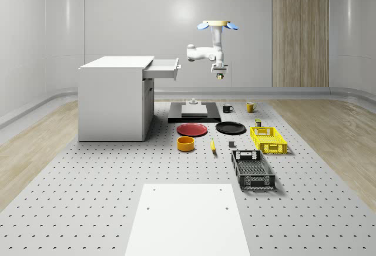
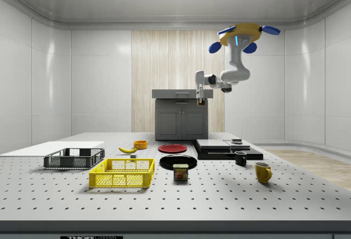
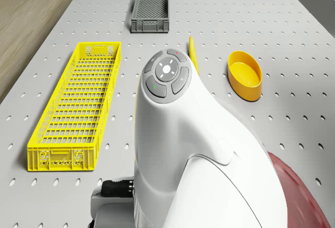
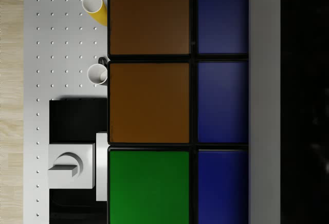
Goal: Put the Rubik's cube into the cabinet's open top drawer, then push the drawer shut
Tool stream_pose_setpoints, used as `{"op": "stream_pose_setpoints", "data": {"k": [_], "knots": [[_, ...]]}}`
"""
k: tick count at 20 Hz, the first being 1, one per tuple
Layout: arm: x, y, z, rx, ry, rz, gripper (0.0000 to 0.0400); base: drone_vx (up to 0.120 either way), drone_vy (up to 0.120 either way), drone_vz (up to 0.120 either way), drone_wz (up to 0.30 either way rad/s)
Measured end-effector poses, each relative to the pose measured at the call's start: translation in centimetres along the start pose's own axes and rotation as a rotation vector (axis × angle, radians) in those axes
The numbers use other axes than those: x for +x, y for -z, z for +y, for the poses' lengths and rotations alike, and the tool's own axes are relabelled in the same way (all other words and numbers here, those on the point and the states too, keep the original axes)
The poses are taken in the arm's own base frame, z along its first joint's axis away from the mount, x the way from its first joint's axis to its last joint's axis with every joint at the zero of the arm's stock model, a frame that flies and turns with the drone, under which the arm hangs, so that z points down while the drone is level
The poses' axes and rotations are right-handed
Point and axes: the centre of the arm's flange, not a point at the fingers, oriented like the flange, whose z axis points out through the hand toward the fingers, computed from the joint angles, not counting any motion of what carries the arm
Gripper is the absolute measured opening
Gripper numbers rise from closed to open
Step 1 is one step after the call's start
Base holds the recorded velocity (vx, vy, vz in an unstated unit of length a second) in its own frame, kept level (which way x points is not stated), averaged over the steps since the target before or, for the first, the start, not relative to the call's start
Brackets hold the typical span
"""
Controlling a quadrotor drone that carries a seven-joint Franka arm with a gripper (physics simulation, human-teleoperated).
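Four views, itemised in turn.

Whole-scene view: drone (image 1: 217, 25) hovers high above the perforated surface (image 1: 88, 197), over the black platform (image 1: 194, 115). Its white arm (image 1: 202, 52) hangs down to the hand (image 1: 220, 75), which sits in the air at 3 o'clock of the open top drawer (image 1: 161, 69), near but apart from it. A small dark object, the Rubik's cube (image 1: 221, 76), sits at the fingertips. Cabinet (image 1: 114, 97) stands at 9 o'clock of the platform. Also on the surface: red plate (image 1: 192, 129), black plate (image 1: 230, 128), orange bowl (image 1: 185, 144), banana (image 1: 212, 145), yellow crate (image 1: 268, 139), grey crate (image 1: 252, 169), black mug (image 1: 227, 108), yellow mug (image 1: 250, 107), white board (image 1: 187, 218).

Side view: drone (image 2: 241, 33) is airborne; hand (image 2: 201, 100) hangs in front of the cabinet (image 2: 181, 115), at drawer height. Spam tin (image 2: 180, 172) stands at 6 o'clock of the black plate (image 2: 177, 161).

Drone view: arm (image 3: 193, 149) in the foreground; beyond it, yellow crate (image 3: 78, 113), grey crate (image 3: 151, 12), orange bowl (image 3: 245, 74), and the red plate's edge (image 3: 301, 196).

Wrist view: Rubik's cube (image 4: 175, 100) lies close against the camera, held in the closed hand, showing brown, blue and green squares. Below it, both mugs and the platform.
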Motion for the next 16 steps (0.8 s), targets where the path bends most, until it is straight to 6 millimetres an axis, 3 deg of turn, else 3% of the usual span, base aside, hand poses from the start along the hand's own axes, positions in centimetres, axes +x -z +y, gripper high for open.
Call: {"op": "stream_pose_setpoints", "data": {"k": [16], "knots": [[0.0,0.0,0.0,0.0,0.0,0.0,0.0325,0.0,-0.12,0.12,0.0]]}}
